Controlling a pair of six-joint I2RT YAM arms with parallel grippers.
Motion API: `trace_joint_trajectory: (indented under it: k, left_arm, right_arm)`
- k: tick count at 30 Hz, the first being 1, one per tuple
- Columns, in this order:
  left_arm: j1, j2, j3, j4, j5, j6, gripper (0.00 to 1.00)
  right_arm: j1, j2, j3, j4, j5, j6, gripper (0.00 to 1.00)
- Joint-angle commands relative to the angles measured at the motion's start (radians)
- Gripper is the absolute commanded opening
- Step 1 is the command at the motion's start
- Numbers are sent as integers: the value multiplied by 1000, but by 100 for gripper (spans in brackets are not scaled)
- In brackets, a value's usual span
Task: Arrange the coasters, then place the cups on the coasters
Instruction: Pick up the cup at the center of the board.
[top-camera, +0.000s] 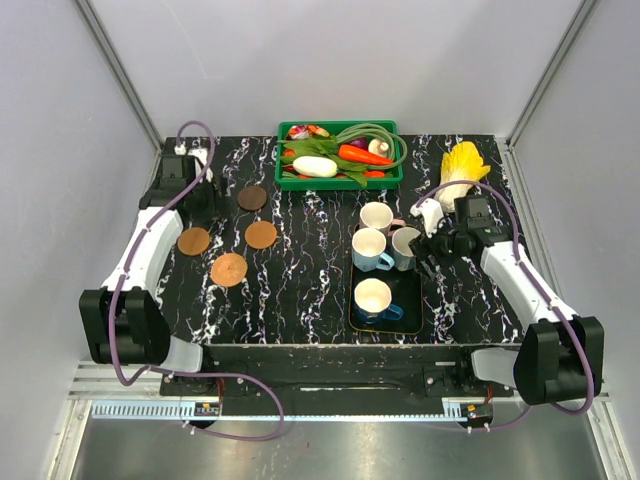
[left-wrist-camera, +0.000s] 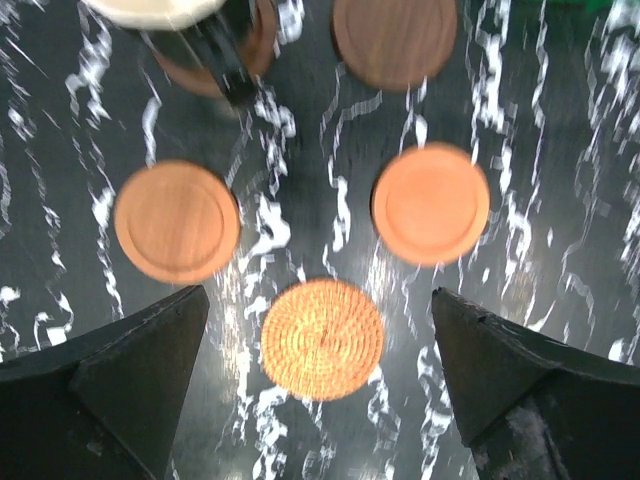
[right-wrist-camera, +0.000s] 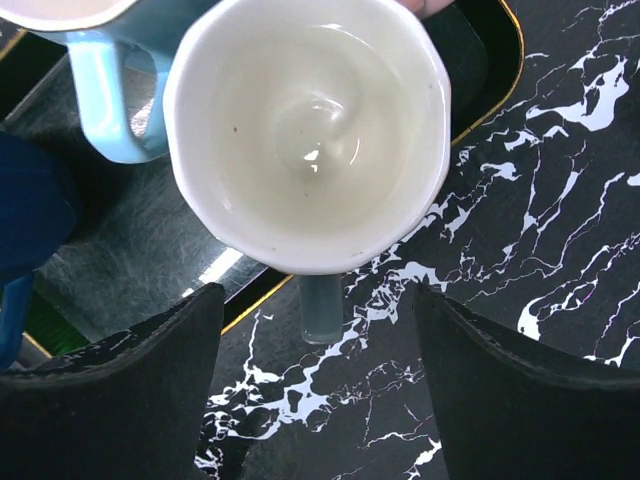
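Top external view puts the left gripper (top-camera: 190, 190) over the far-left corner of the table (top-camera: 300, 300), above the coasters (top-camera: 229, 269). Four of these show as a loose cluster on the left half of the table. The left wrist view adds a woven coaster (left-wrist-camera: 322, 340) lying flat directly below the gripper (left-wrist-camera: 318, 295). That gripper's fingers stand wide apart and clamp nothing. Smooth orange-brown discs lie to either side of the woven one, with a darker disc beyond and another partly hidden at the upper left of the view. None of them touch, and the gaps look meant to leave each cup its own spot. I judge the arranging to be near its end.

Further right, a green bin of toy vegetables (top-camera: 281, 160) sits against the far edge. It plays no part in the task.

Right of centre, most of the cups (top-camera: 377, 216) are crowded on a black tray (top-camera: 412, 292), but one is on a coaster already. A dark-blue cup (top-camera: 375, 300) stands nearest the arms. A light-blue cup (top-camera: 370, 249) and a teal cup (top-camera: 405, 247) stand side by side beyond it.

At the tray's right edge, the right gripper (top-camera: 432, 250) faces the teal cup (right-wrist-camera: 305, 130). In the right wrist view, the cup's handle points toward the gripper and sits between its fingers. The fingers are spread apart and touch neither the handle nor the rim. That line-up suggests the handle is the intended hold. A yellow cabbage (top-camera: 465, 165) lies near the far-right corner.
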Motion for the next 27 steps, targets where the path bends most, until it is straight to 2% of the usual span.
trace_joint_trajectory:
  k: [1,5,8,12,19,22,27]
  left_arm:
    - [45,-51,-71,-103,122,147,99]
    - [98,-52,-76,-174,189,233,99]
    - [149,-85,-107,-164,232,247,99]
    - [178,-138,-121,-167,234,279,99]
    - [196,-223,-162,-135,277,284,99]
    - [201,-233,-171,-134,276,288,99]
    - [226,-243,-180,-138,269,304,99]
  right_arm:
    - [-6,-11,-30,81,32,-51,79]
    - [-6,24,-48,109,25,-71,70]
    - [-6,45,-56,114,-4,-85,63]
    - [-6,50,-74,135,-28,-95,61]
    - [-6,42,-107,161,-23,-111,35]
    - [-6,26,-124,174,-17,-108,20]
    - [-4,-26,-137,178,-17,-94,13]
